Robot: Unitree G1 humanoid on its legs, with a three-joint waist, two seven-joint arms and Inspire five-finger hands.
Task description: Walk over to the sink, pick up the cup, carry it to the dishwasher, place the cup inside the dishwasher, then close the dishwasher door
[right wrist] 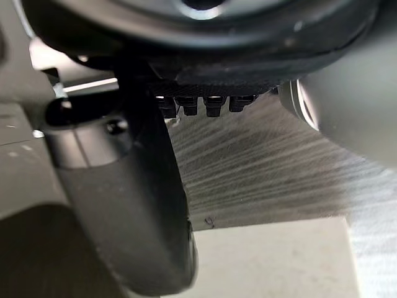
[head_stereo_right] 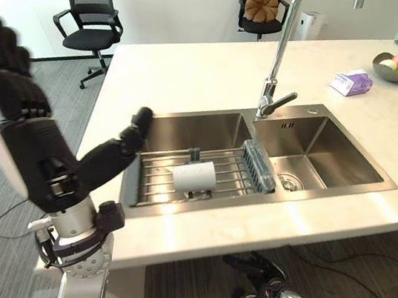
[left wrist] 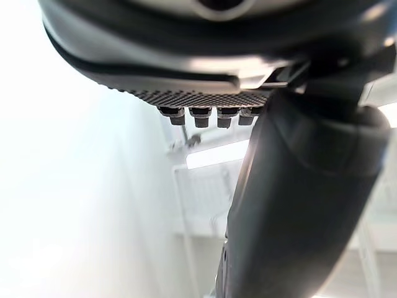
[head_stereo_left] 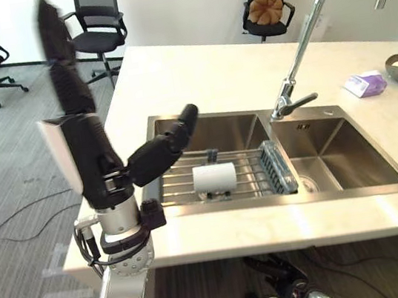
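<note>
Cup (head_stereo_left: 214,177): lying on the rack (head_stereo_left: 252,180) in the sink (head_stereo_left: 215,128), untouched.
Left hand (head_stereo_left: 92,161): raised nearby, fingers straight, empty.
Right hand (right wrist: 124,205): low below the counter edge, open, empty.
Remaining: pickup, carry, dishwasher.

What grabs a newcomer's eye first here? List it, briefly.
The left hand dominates, raised beside the counter, fingers straight up, thumb stretched toward the sink. Past it, a white cup lies on its side on the wire rack over the left basin, near the tall arched faucet.
</note>
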